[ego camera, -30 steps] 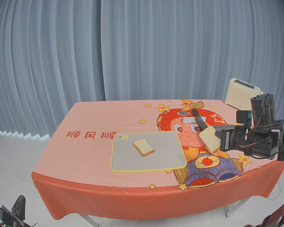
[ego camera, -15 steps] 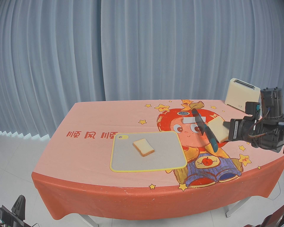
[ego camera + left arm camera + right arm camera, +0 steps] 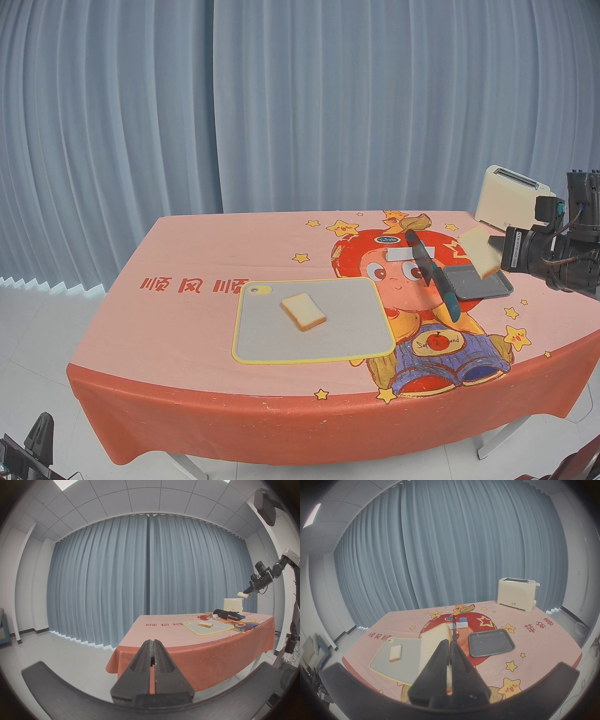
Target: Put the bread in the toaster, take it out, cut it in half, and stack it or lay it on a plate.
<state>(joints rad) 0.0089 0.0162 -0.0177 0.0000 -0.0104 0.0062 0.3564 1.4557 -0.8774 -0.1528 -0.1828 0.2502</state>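
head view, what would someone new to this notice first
First, the slice held in the air by the right gripper at the table's right, near the toaster. Then the bright cartoon tablecloth, with a knife and a grey tray on it. A smaller piece of bread lies on the board.
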